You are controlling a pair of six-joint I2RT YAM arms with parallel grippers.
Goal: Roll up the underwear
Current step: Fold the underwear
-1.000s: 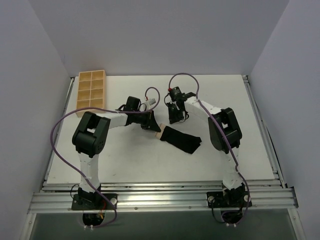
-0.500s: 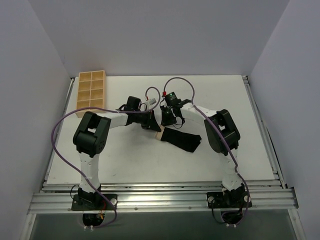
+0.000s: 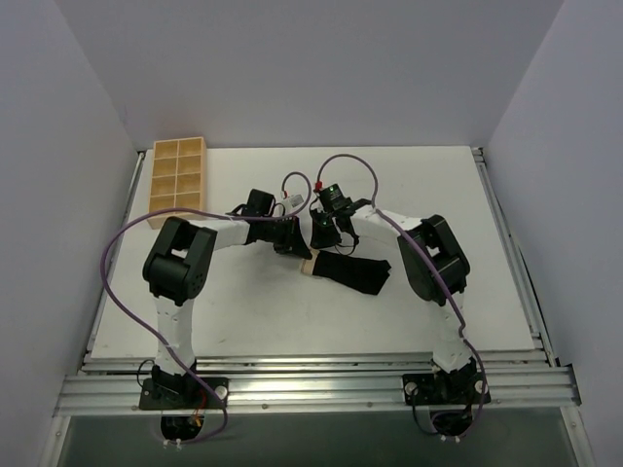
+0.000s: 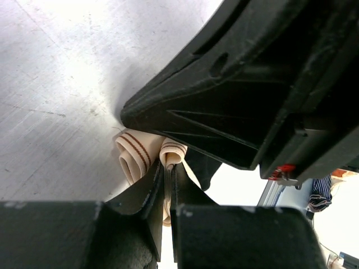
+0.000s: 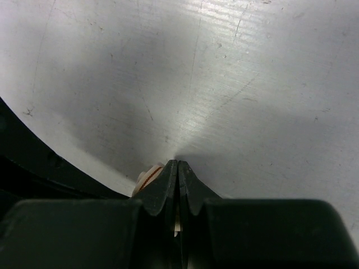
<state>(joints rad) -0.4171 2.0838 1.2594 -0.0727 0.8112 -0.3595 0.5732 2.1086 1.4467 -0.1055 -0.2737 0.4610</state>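
Observation:
The underwear (image 3: 356, 271) lies mid-table, a black strip with its beige waistband (image 3: 307, 265) at the left end. My left gripper (image 3: 297, 246) is shut on a fold of that striped waistband (image 4: 173, 152), which loops out past the fingertips (image 4: 167, 166). My right gripper (image 3: 319, 237) hangs close above and beside it, filling the left wrist view as a black body (image 4: 252, 84). Its jaws (image 5: 177, 163) are shut tip to tip just over the table. A bit of waistband (image 5: 147, 175) peeks out left of them.
A tan wooden compartment tray (image 3: 177, 180) stands at the back left corner. Purple cables arc over both arms. Grey walls close in the table on three sides, and a metal rail runs along its near edge.
The right gripper has swung left and down, from behind the underwear to right beside the left gripper at the waistband end. The left gripper has kept its grip and the garment has barely shifted.

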